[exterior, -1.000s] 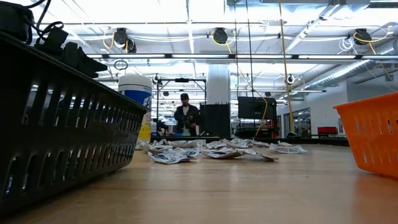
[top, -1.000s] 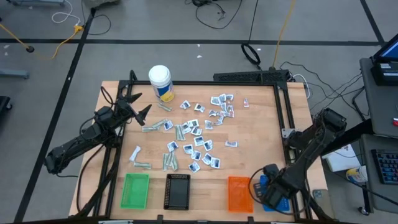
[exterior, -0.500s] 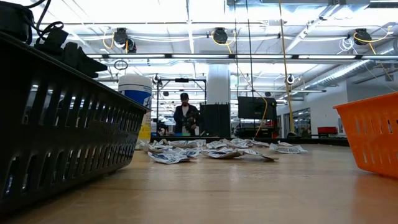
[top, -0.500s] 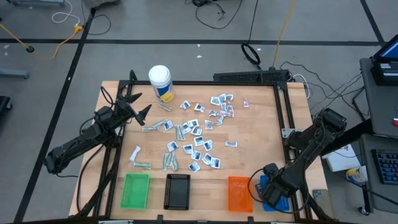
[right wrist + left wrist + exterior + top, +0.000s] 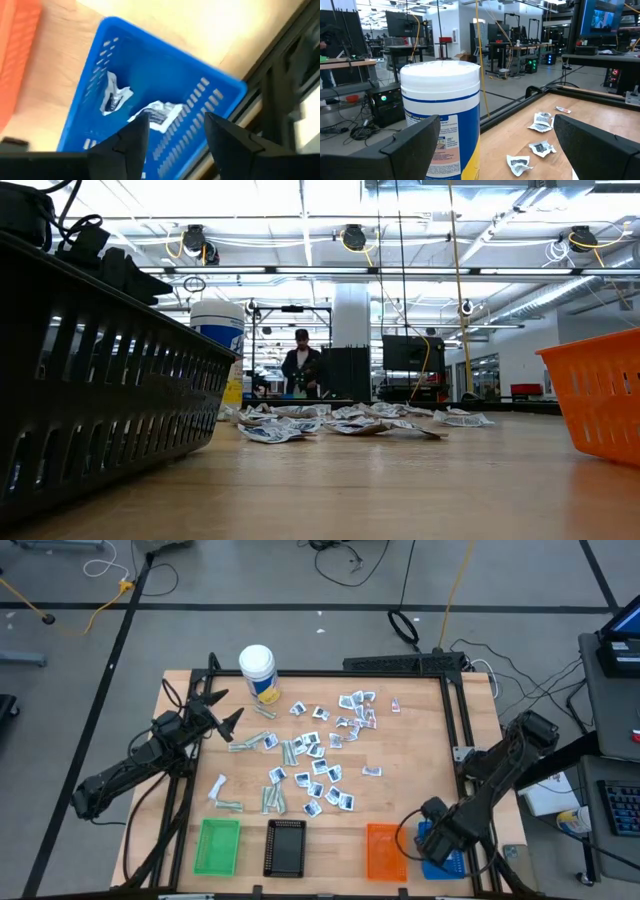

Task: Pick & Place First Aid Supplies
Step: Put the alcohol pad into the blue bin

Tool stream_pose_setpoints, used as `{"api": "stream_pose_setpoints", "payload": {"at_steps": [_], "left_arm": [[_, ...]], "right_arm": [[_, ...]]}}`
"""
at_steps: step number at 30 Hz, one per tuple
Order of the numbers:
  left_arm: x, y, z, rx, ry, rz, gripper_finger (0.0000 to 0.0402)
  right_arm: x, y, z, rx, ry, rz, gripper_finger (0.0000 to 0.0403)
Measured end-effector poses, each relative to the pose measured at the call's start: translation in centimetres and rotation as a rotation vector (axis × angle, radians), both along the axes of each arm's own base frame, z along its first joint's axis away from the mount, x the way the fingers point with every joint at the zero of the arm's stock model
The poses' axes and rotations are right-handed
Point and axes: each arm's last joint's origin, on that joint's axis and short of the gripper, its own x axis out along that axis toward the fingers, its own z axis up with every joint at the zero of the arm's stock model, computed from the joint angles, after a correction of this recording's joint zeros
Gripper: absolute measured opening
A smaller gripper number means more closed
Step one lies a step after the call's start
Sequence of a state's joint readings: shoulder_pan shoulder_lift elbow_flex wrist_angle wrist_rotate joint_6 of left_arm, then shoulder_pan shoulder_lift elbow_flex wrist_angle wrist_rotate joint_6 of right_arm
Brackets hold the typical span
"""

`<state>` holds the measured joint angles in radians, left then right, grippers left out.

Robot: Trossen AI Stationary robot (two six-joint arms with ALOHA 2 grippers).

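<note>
The first aid supplies point(image 5: 318, 755) lie scattered as small sachets and pale strips over the middle of the wooden table. Two crumpled sachets point(image 5: 114, 96) point(image 5: 156, 113) lie inside the blue tray point(image 5: 150, 65), which sits at the near right corner point(image 5: 450, 860). My right gripper point(image 5: 175, 142) hangs open above that tray, pointing down, with nothing between its fingers point(image 5: 437, 832). My left gripper point(image 5: 507, 150) waits open at the far left point(image 5: 222, 712), level, facing the white bottle point(image 5: 442, 115).
Along the near edge stand a green tray point(image 5: 218, 846), a black tray point(image 5: 286, 847) and an orange tray point(image 5: 385, 852). The white bottle with the yellow label point(image 5: 258, 673) stands at the far left. A black frame rail point(image 5: 462, 730) runs along the right edge. A person stands in the room beyond point(image 5: 300, 365).
My right gripper has stayed over the blue tray and has rolled a little about its own line.
</note>
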<state>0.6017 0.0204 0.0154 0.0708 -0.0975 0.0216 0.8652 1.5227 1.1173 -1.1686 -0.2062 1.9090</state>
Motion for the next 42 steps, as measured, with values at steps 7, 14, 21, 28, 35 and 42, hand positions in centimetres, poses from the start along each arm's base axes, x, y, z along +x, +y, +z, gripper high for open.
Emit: {"api": "stream_pose_setpoints", "payload": {"at_steps": [7, 14, 21, 28, 35, 42], "left_arm": [[0.0, 0.0, 0.0, 0.000, 0.000, 0.000, 0.0397], [0.0, 0.0, 0.0, 0.000, 0.000, 0.000, 0.0397], [0.0, 0.0, 0.0, 0.000, 0.000, 0.000, 0.0397], [0.0, 0.0, 0.0, 0.000, 0.000, 0.000, 0.0397], [0.0, 0.0, 0.0, 0.000, 0.000, 0.000, 0.0397], [0.0, 0.0, 0.0, 0.000, 0.000, 0.000, 0.0397]], "right_arm": [[1.5, -1.3, 0.9, 0.044, -0.061, 0.430, 0.0175], [5.1, -3.9, 2.4, -0.006, -0.202, 0.660, 0.0172], [9.0, -7.2, 2.9, -0.006, -0.234, 0.722, 0.0171], [13.2, -9.3, 3.2, 0.000, -0.265, 0.799, 0.0171], [16.9, -10.4, 3.8, -0.020, -0.318, 0.832, 0.0171], [19.8, -10.7, 4.3, -0.030, -0.362, 0.848, 0.0171]]}}
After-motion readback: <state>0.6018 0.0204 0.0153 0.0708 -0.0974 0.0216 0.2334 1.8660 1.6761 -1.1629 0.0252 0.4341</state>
